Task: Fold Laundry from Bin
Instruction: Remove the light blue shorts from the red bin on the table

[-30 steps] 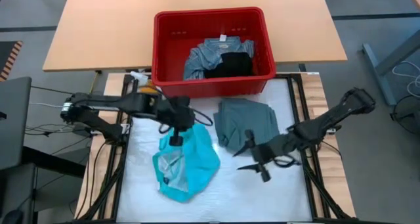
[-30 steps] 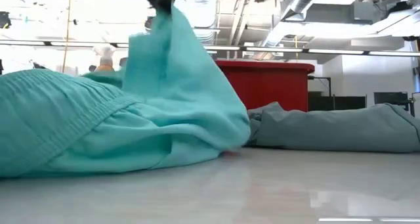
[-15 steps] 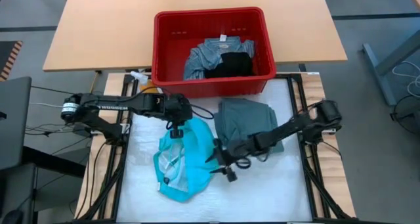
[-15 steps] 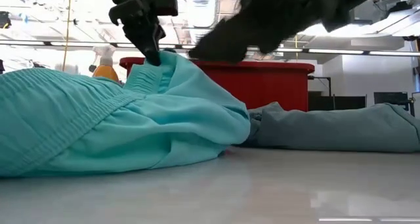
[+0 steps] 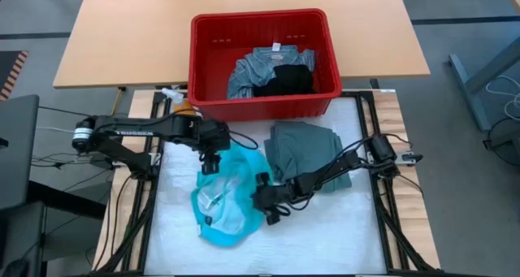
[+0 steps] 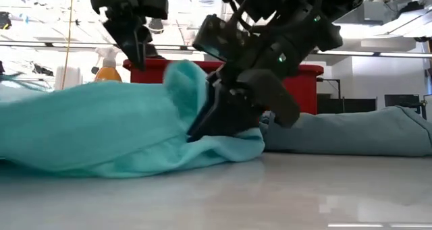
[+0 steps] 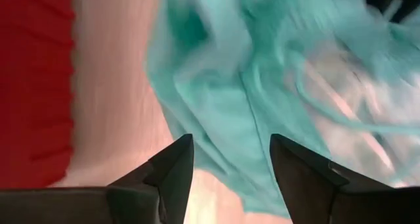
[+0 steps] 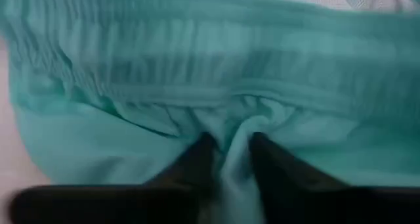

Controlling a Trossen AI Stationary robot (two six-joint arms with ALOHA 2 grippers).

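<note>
Right pincer (image 8: 228, 159) apparently pinches turquoise garment (image 8: 216, 73); left pincer (image 7: 230, 159) hovers open.

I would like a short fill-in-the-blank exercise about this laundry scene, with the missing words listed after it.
1. The right end effector pinches a fold of the ____ garment.
2. The left end effector has its fingers ____ and grips nothing.
3. The black garment lies inside the ____ bin.
4. The grey-green garment lies on the table, ____ the bin.

Missing words: turquoise; open; red; outside
</note>
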